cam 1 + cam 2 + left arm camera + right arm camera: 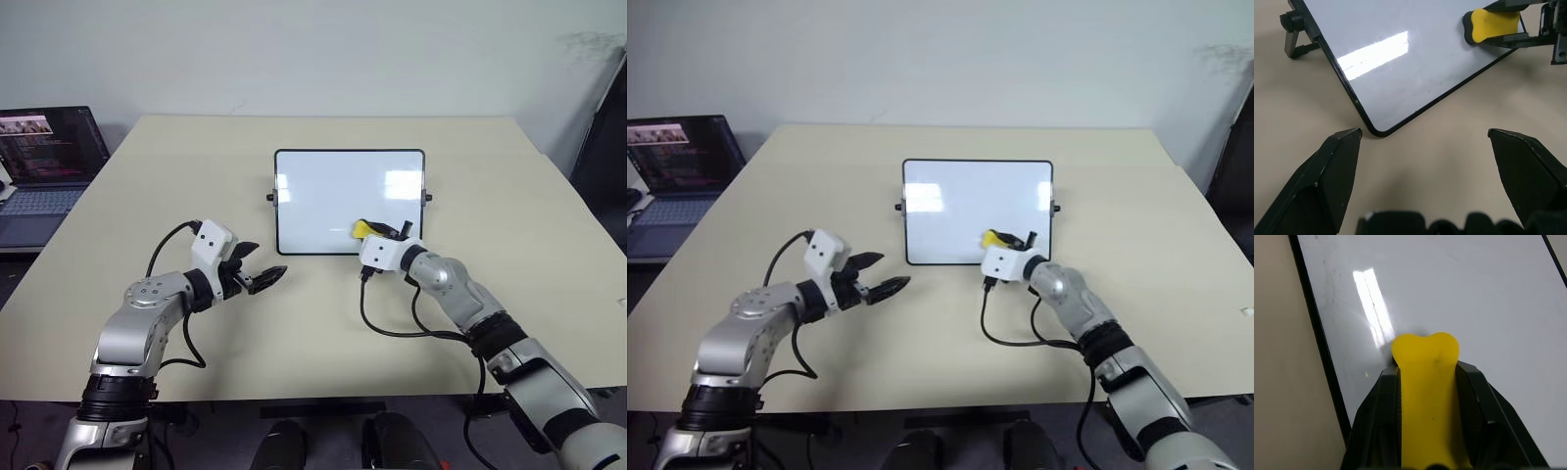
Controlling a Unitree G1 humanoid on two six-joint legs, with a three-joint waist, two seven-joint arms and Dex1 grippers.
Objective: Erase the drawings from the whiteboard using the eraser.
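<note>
Beige bench (509, 196) under whiteboard (333, 191), right end effector (377, 235) clamped on yellow eraser (363, 229) at board's near edge, left end effector (257, 271) spread apart beside it; best pressed flat, swept slowly across any remaining faint marks.

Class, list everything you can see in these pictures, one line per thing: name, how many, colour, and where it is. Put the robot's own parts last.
whiteboard: one, glossy white with a thin black frame, mid-table, wiped almost bare, only faint smudges left.
eraser: one, yellow with a black underside, over the board's near right part, held against it.
table: one, beige, under everything.
laptop: one, dark with a lit screen, beyond the table's left edge.
left pincer: one, black fingers, open, over the table beside the board's near left corner, holding nothing.
right pincer: one, black fingers, shut on the eraser at the board's near edge.
</note>
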